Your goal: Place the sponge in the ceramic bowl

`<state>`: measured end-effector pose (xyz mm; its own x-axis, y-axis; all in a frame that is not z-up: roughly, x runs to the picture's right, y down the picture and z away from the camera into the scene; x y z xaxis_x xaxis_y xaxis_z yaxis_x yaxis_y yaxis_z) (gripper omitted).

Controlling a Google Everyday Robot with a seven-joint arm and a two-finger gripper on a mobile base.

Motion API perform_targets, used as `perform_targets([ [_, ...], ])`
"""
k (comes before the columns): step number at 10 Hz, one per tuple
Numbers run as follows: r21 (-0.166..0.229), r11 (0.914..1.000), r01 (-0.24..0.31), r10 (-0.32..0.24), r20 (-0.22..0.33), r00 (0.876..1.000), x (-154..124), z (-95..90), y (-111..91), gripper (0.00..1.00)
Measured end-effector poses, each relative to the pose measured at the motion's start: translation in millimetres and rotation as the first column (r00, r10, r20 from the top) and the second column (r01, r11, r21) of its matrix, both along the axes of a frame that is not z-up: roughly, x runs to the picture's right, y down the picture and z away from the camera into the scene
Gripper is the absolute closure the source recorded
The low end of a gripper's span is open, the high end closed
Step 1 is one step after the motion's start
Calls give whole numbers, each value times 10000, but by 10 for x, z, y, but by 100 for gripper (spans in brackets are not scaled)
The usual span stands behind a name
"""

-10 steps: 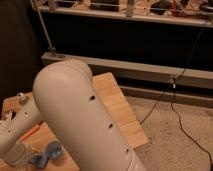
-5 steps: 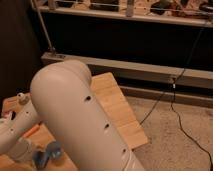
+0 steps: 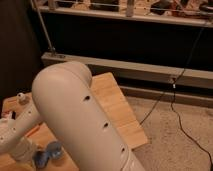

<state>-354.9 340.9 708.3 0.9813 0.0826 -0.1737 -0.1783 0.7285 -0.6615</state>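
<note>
My white arm (image 3: 80, 120) fills the middle of the camera view and hides much of the wooden table (image 3: 112, 100). Its far end, with the gripper (image 3: 22, 151), reaches down to the table's bottom left corner. Right beside it lies a pale blue patch that looks like the sponge (image 3: 40, 160), touching a darker blue round object (image 3: 53, 148). The ceramic bowl is hidden or out of view.
A thin orange streak, perhaps a carrot (image 3: 32, 131), lies by the forearm. Small white items (image 3: 21, 97) sit at the table's left edge. Right of the table is speckled floor with a black cable (image 3: 175, 105). A dark wall and a metal rail (image 3: 150, 70) stand behind.
The forearm and gripper end have shifted slightly at the bottom left next to the blue things. The upper arm has shifted slightly too; nothing else has visibly moved.
</note>
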Motion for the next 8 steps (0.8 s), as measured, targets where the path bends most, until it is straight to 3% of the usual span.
perform_targets([
  [1, 2, 10000, -28, 28, 13, 10000, -8, 31, 12, 40],
  [5, -219, 9997, 59, -54, 200, 9998, -86, 83, 142, 80],
  [6, -107, 9999, 113, -108, 415, 9991, -182, 79, 86, 88],
  [7, 173, 9996, 219, -233, 839, 9962, -419, -17, -128, 98],
  [8, 506, 9981, 349, -404, 1135, 9927, -591, -99, -391, 100],
])
